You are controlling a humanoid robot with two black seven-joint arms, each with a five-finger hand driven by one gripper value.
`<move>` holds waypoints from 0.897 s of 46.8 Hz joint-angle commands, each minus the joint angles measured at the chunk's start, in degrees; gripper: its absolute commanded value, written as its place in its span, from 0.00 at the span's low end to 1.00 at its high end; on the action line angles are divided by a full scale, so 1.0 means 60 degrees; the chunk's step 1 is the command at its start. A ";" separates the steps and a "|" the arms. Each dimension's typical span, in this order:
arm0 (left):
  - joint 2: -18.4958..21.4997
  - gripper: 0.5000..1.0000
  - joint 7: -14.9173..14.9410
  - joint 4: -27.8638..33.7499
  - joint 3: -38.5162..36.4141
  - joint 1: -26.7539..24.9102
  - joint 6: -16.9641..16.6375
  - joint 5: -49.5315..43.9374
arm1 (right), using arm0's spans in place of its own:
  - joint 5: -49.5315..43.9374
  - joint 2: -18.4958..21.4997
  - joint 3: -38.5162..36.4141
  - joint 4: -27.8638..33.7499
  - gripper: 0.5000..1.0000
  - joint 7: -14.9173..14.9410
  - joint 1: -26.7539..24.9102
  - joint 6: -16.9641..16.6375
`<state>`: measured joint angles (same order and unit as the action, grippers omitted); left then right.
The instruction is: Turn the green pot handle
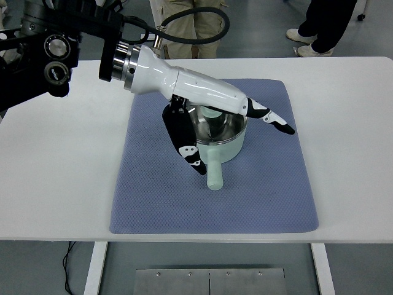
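**Left hand reaches over pot, handle just below thumb**

The pale green metal pot w/ shiny steel inside point(222, 146) sits near the middle of a blue bumpy cloth mat point(153, 196) on the white counter point(55, 184). Its short round green handle point(214, 175) points straight at the near edge. The robot's left hand point(230, 126), black & white, hangs over the pot, fingers point(270, 117) spread wide & holding nothing. The thumb point(187, 147) points down, tip right beside the handle's left side. The handle looks smooth & hard. Right hand not seen. People stand behind the counter.

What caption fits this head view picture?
Left robot hand reaches open over the green pot on a blue mat.
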<state>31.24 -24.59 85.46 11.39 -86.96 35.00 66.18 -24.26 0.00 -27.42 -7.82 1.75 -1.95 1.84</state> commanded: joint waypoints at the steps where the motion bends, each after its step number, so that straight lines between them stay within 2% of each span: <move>1: -0.0139 1.00 -0.0018 0.0009 -0.0330 -0.0067 -0.0001 0.0468 | 0.0000 0.0000 0.0000 0.0000 1.00 0.0001 -0.0012 0.0000; 20: -0.0446 1.00 -0.0004 -0.0050 -0.0770 -0.0125 -0.0001 0.0659 | 0.0000 0.0000 0.0000 0.0000 1.00 0.0001 0.0003 0.0000; 29: -0.0666 1.00 0.0011 -0.0050 -0.1648 -0.0521 -0.0001 0.1245 | 0.0000 0.0000 0.0000 0.0000 1.00 0.0001 -0.0012 0.0000; 42: -0.0959 1.00 0.0040 -0.0255 -0.2469 -0.0580 -0.0001 0.2095 | 0.0000 0.0000 0.0000 0.0000 1.00 0.0001 -0.0012 0.0000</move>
<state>25.89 -24.36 84.31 -2.61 -90.32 35.00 77.79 -24.26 0.00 -27.42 -7.82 1.75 -1.96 1.85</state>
